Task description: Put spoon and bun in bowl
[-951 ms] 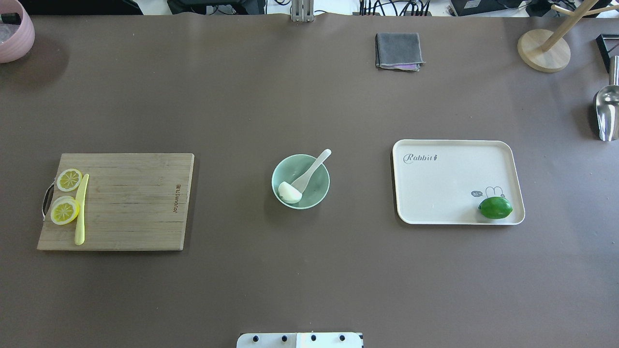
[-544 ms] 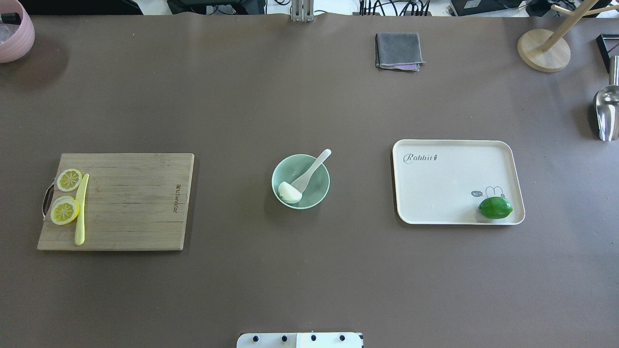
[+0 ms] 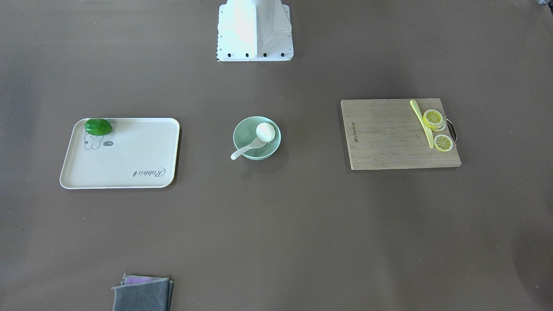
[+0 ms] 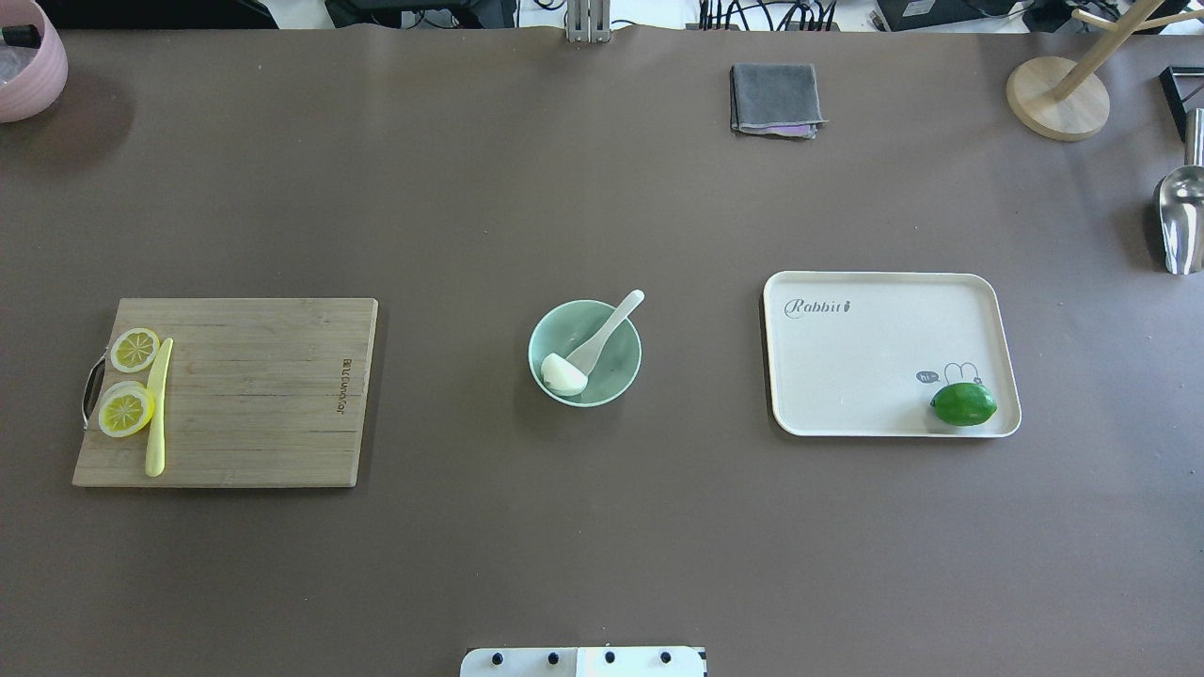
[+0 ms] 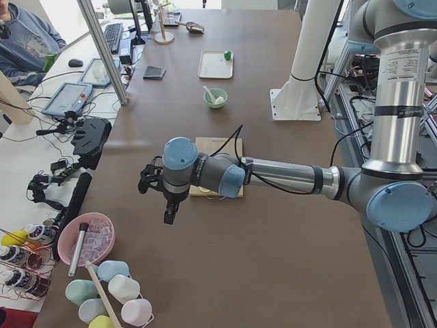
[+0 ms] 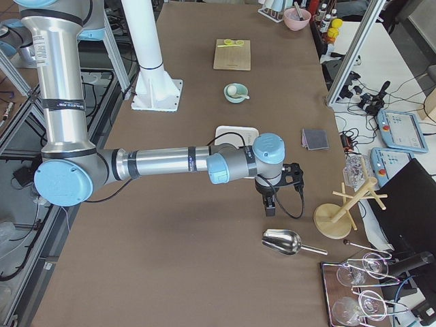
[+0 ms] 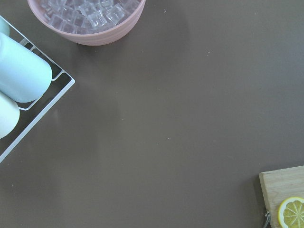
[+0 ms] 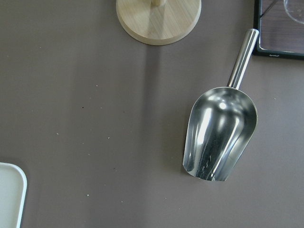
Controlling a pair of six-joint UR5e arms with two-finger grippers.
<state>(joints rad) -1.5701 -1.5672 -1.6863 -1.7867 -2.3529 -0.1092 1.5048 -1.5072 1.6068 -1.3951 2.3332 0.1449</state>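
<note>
I cannot tell from my feeds whether the left end effector (image 5: pixel 168 213) is wide or narrow; it shows only in a side view, hanging over the worktop (image 4: pixel 470 188) near a pink bowl (image 7: pixel 95 35) filled with ice cubes. The same goes for the right end effector (image 6: pixel 270 206), hanging near one metal scoop (image 8: pixel 221 133) and a wooden stand base (image 8: pixel 159 19). Neither one holds anything that I can see.

Well apart from both, mid-worktop, the mint bowl (image 4: pixel 616 362) holds one bun (image 4: pixel 563 374) and one spoon (image 4: pixel 602 338). The bun is white and rounded and lies against the bowl's near-left wall. The spoon is cream-white; its scoop is down inside, touching the bun, and its handle leans out over the far-right rim.

The tray (image 4: pixel 865 357) to the right carries one lime (image 4: pixel 963 403) in its near-right corner. The board (image 4: pixel 254 395) to the left carries lemon slices (image 4: pixel 135 350) in two spots and one yellow knife (image 4: pixel 157 409) beside them. One grey cloth (image 4: pixel 775 98) lies at the far edge.
</note>
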